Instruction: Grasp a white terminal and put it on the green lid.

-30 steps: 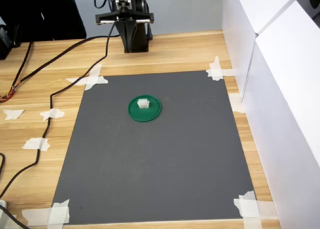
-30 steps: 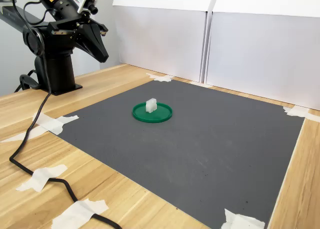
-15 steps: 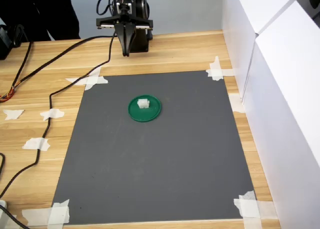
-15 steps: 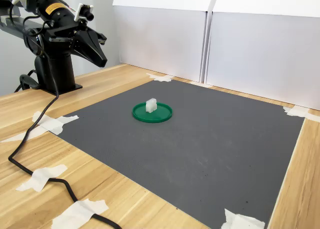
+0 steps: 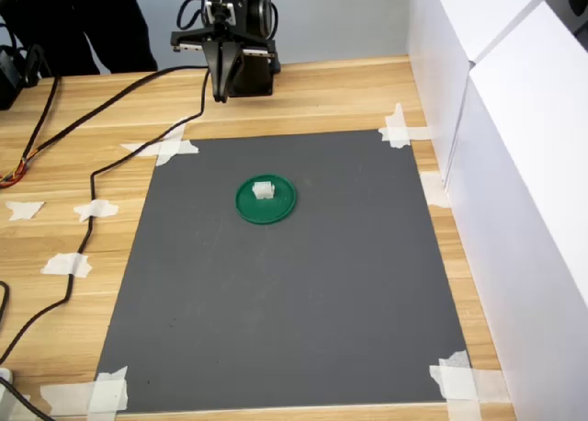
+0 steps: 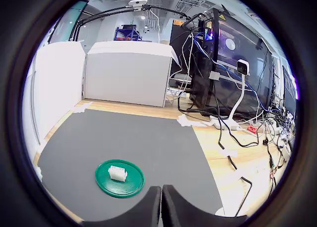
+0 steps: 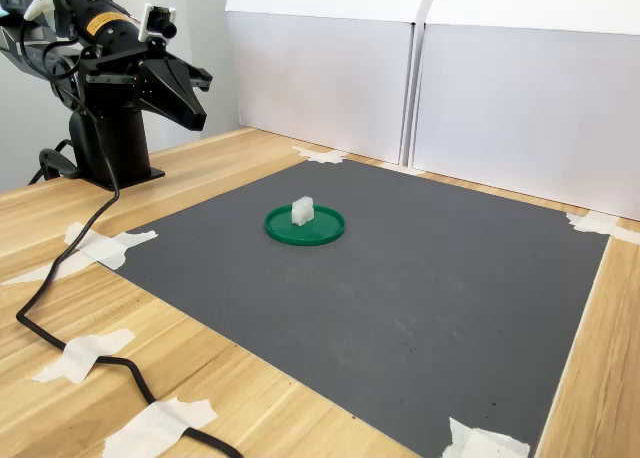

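The white terminal [image 5: 264,190] [image 7: 302,211] [image 6: 118,173] rests on the green lid [image 5: 276,209] [image 7: 320,234] [image 6: 130,185], which lies on the dark grey mat. My gripper [image 5: 220,96] [image 7: 203,124] [image 6: 161,203] hangs raised above the wood near the arm's base, well away from the lid. In the wrist view the two fingers meet with nothing between them, so it is shut and empty.
The grey mat [image 5: 303,292] is taped at its corners to the wooden table [image 5: 55,200]. A black cable [image 5: 101,173] runs over the table on the first exterior view's left. White boards [image 7: 450,88] wall the far side in the second exterior view.
The gripper has shifted and turned slightly to the first exterior view's left. The terminal and lid have not moved.
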